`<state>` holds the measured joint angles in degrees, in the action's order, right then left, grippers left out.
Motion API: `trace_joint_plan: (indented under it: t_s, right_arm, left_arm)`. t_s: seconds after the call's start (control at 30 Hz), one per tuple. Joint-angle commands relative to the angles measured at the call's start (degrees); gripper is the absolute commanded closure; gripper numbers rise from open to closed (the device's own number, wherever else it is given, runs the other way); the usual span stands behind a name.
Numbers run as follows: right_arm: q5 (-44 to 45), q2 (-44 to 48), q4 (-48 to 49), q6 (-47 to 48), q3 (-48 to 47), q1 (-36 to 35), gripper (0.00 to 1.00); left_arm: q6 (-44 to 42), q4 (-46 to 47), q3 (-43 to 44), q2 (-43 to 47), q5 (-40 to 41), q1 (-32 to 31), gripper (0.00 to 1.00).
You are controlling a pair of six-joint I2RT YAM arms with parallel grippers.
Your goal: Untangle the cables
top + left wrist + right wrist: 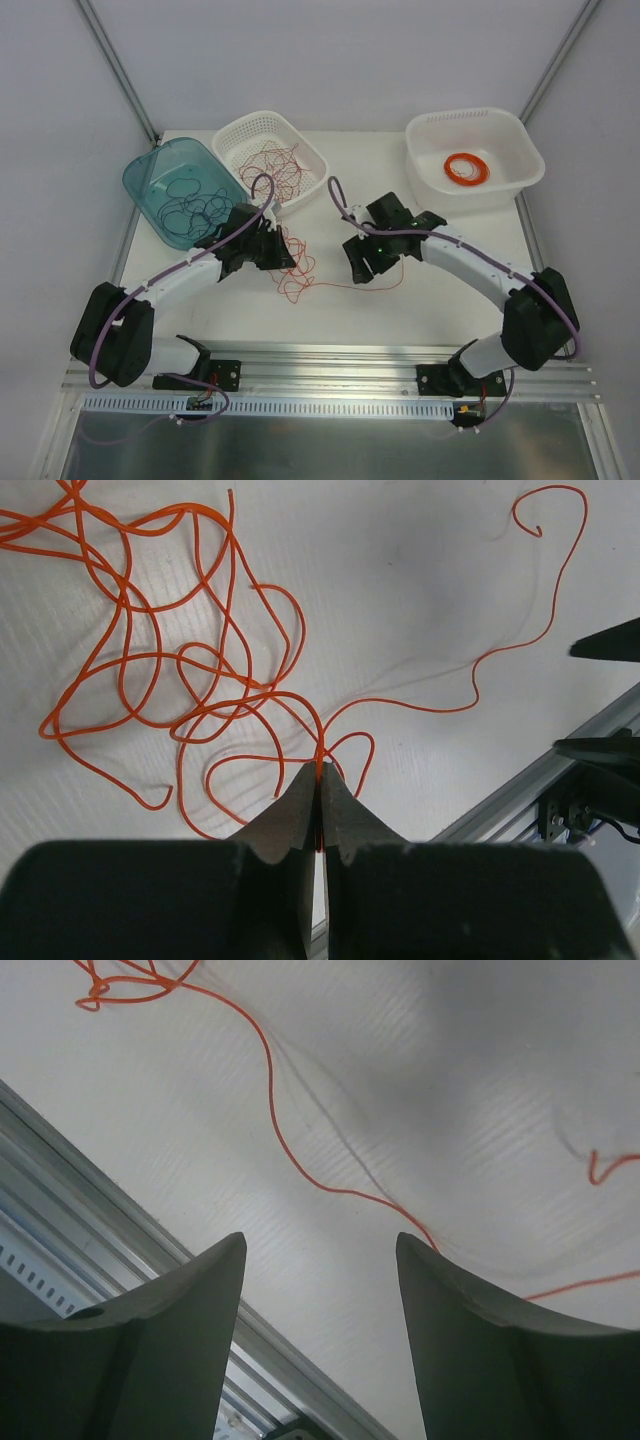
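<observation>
A loose tangle of orange-red cables (295,270) lies on the white table between the two arms. In the left wrist view the tangle (200,660) spreads out ahead of my left gripper (320,772). That gripper (282,257) is shut on one orange-red strand at its tips. One long strand (335,286) runs right towards my right gripper (361,270). My right gripper (320,1245) is open and empty just above the table. That strand (272,1090) passes by its right fingertip (415,1250). More red cables (272,160) lie in the white basket. Dark cables (195,205) lie in the teal bin.
A white slotted basket (240,130) and a teal bin (150,170) stand at the back left. A white tub (510,135) at the back right holds a thick orange coil ring (467,168). An aluminium rail (340,360) runs along the near table edge.
</observation>
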<state>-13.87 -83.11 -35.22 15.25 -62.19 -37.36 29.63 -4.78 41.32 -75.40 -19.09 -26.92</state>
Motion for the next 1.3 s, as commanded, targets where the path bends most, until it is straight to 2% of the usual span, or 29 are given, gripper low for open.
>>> trace_joint_plan:
  t_s: [0.0,0.27,0.47,0.5,0.57,0.6,0.63,0.7,0.73,0.83,0.97,1.07,1.27]
  right_arm:
    - [-4.06,-5.98,3.92,4.09,-2.40,-2.36,0.35]
    - [-5.29,-15.32,5.51,6.03,-3.99,-4.99,0.38]
    - [-7.84,-18.14,6.48,5.50,-4.52,-6.75,0.47]
    - [-7.75,-17.79,6.57,5.15,-4.25,-6.67,0.59]
    - [-6.35,-16.74,6.57,5.06,-3.99,-6.58,0.75]
    - [-5.91,-15.25,6.05,5.23,-3.99,-6.67,0.97]
    - [-4.78,-14.46,5.43,5.41,-4.16,-6.49,0.99]
    - [-4.07,-11.39,3.24,5.76,-5.13,-6.14,0.99]
    - [-3.37,-10.07,2.45,5.85,-5.57,-6.05,0.99]
    - [-1.17,-5.76,0.25,5.41,-7.06,-5.35,0.99]
    - [-1.07,-2.32,-2.47,4.53,-9.43,-4.91,0.99]
    - [-0.28,-1.00,-4.06,3.57,-11.28,-4.82,0.99]
    - [-0.11,1.72,-5.47,0.93,-14.09,-4.74,0.99]
  left_arm:
    - [0.70,2.05,1.57,0.16,-1.21,-0.77,1.00]
    - [1.49,2.05,0.69,0.95,-0.51,-0.77,1.00]
    - [1.49,2.05,0.78,0.60,-0.24,-0.77,1.00]
    - [1.40,2.05,0.87,0.77,0.02,-0.77,1.00]
    - [0.79,2.05,0.60,1.21,1.07,-0.77,0.99]
    - [0.52,2.05,0.43,1.39,1.25,-0.77,0.95]
    - [0.17,1.88,0.34,1.65,1.51,-0.68,0.93]
    - [-0.80,2.05,0.17,2.62,2.13,-0.68,0.85]
    - [-1.58,2.05,0.08,2.97,2.30,-0.77,0.72]
    - [-3.16,1.96,-0.54,4.81,3.09,-0.68,0.49]
    - [-5.28,2.05,-0.98,8.15,0.99,-0.77,0.34]
    - [-7.74,2.58,-1.77,10.61,-1.73,-0.77,0.29]
    - [-9.06,3.98,-3.26,11.77,-1.74,-3.22,0.28]
